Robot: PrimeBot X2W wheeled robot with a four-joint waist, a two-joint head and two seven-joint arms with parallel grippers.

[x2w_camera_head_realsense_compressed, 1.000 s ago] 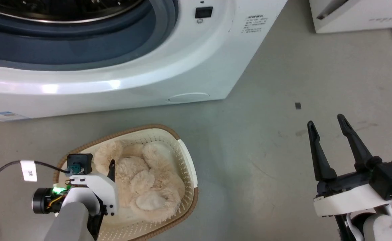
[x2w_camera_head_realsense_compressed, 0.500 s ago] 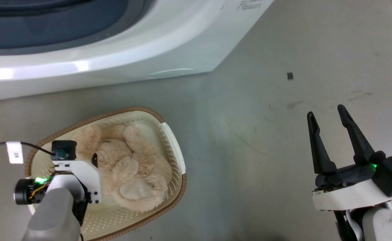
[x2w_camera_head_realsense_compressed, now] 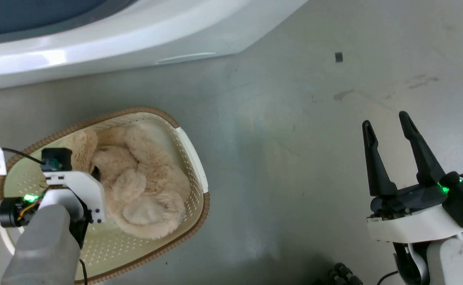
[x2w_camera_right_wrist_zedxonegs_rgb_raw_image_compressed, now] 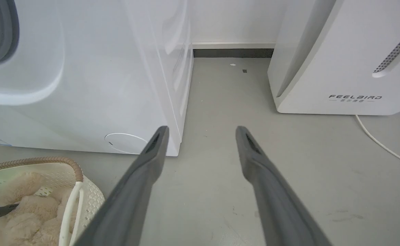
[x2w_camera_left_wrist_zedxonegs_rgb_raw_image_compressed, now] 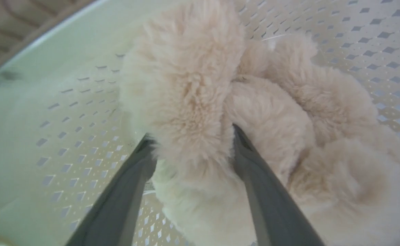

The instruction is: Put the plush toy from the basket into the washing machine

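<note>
The beige-cream plush toy (x2w_camera_head_realsense_compressed: 144, 186) lies curled inside the oval basket (x2w_camera_head_realsense_compressed: 128, 111), which sits on the floor in front of the washing machine (x2w_camera_head_realsense_compressed: 136, 35). My left gripper (x2w_camera_head_realsense_compressed: 93, 173) reaches down into the basket from its left side. In the left wrist view, the left gripper (x2w_camera_left_wrist_zedxonegs_rgb_raw_image_compressed: 193, 143) is open and its two fingers straddle a fluffy limb of the plush toy (x2w_camera_left_wrist_zedxonegs_rgb_raw_image_compressed: 289, 112), with fur pressing against both. My right gripper (x2w_camera_head_realsense_compressed: 385, 120) hangs open over bare floor at the right and holds nothing; the right wrist view shows it (x2w_camera_right_wrist_zedxonegs_rgb_raw_image_compressed: 202, 129) the same way.
The washing machine's white front (x2w_camera_right_wrist_zedxonegs_rgb_raw_image_compressed: 101, 85) rises just behind the basket (x2w_camera_right_wrist_zedxonegs_rgb_raw_image_compressed: 71, 201). A tall white FEELBIRD appliance (x2w_camera_right_wrist_zedxonegs_rgb_raw_image_compressed: 340, 61) stands to the right, with a white cable (x2w_camera_right_wrist_zedxonegs_rgb_raw_image_compressed: 381, 143) on the floor. A small dark mark (x2w_camera_head_realsense_compressed: 338, 57) lies on the grey floor.
The head camera has tilted down, so the washer slid up the picture. My left gripper has sunk lower into the basket, around the toy. The right gripper has stayed open but moved lower.
</note>
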